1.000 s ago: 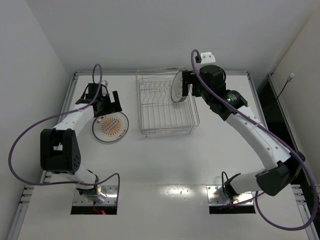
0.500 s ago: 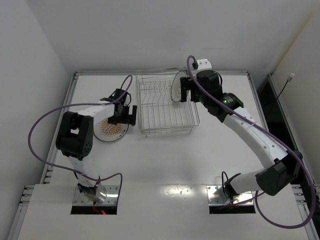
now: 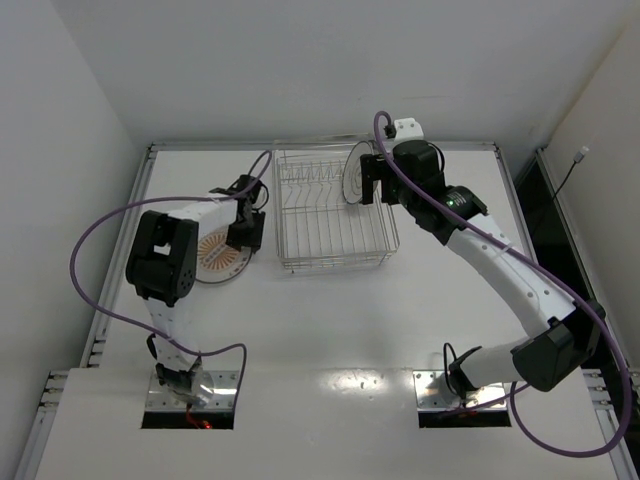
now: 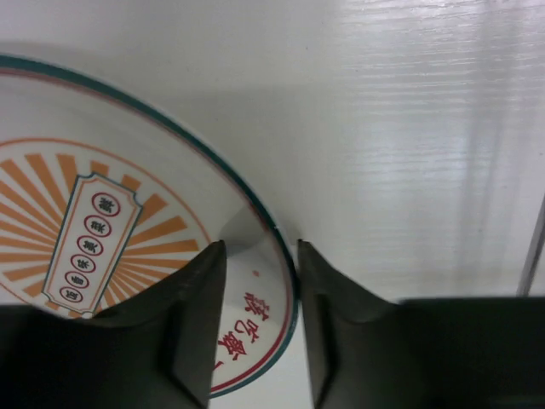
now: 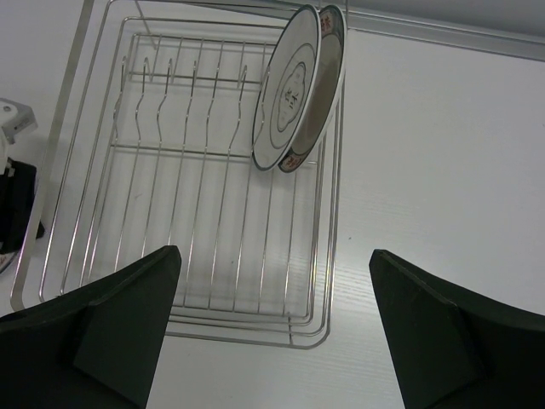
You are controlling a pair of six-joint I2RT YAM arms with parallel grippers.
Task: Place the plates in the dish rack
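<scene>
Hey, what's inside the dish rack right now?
A dark-ringed white plate stands on edge at the far right of the dish rack. What looks like a second rim sits right behind it; the face there is covered.

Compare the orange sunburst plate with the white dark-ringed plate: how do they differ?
Pose: the round orange sunburst plate lies flat, while the round white dark-ringed plate stands on edge, leaning.
Place: the sunburst plate is on the white table, outside the silver wire dish rack; the ringed plate is inside it.
Look: orange rays and a teal rim versus white with a small centre motif.
Shared: both are round and of similar size.
</scene>
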